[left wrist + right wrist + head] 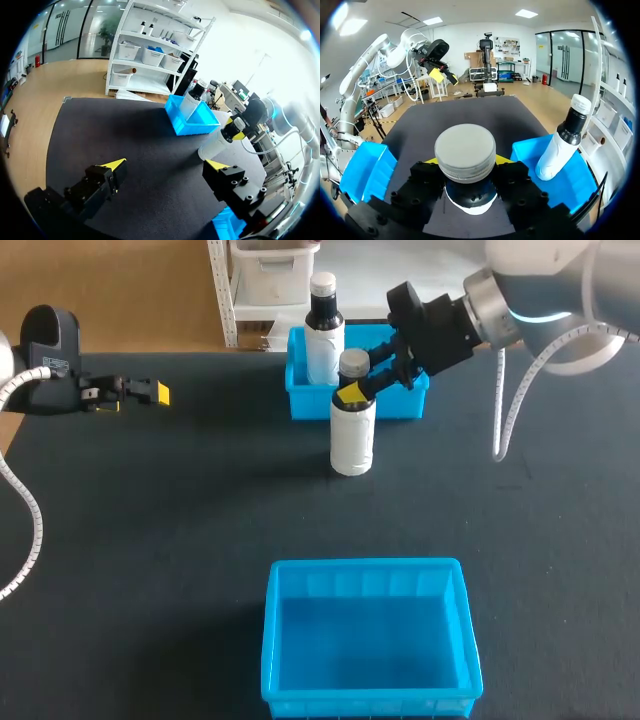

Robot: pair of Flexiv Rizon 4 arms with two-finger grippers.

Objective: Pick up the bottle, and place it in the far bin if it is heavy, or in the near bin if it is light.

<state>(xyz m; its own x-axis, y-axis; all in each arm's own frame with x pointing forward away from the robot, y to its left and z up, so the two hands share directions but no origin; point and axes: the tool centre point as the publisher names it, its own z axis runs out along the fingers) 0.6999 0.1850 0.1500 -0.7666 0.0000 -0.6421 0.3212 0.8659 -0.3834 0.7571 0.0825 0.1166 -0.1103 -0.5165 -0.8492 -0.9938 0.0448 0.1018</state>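
We see the bottle (352, 435) upright, just in front of the far bin (300, 400). It has a white body, a black neck and a flat grey cap (465, 152). We cannot tell whether its base rests on the table (150, 540) or hangs just above it.

Our right arm (540, 300) comes in from the far right corner and slants down across the far bin's right part. The right gripper (358, 390) is closed on the bottle's neck just under the cap. One yellow tip shows on the near side in the head view. In the right wrist view the black fingers stand on either side of the cap, with a sliver of yellow beside each.

Our left arm (45, 365) lies level over the table's far left side, well apart from the bottle. The left gripper (140, 392) points toward the middle, with its fingers spread wide and nothing between them.

A second bottle (323, 335), white with a white cap and a dark neck, leans in the far bin's left part, close behind the held one. The rest of that bin's floor shows bare blue.

The near bin (275, 640) sits at the table's near edge, well apart from the bottle, with its floor bare. Dark mat lies open between the bottle and this bin.
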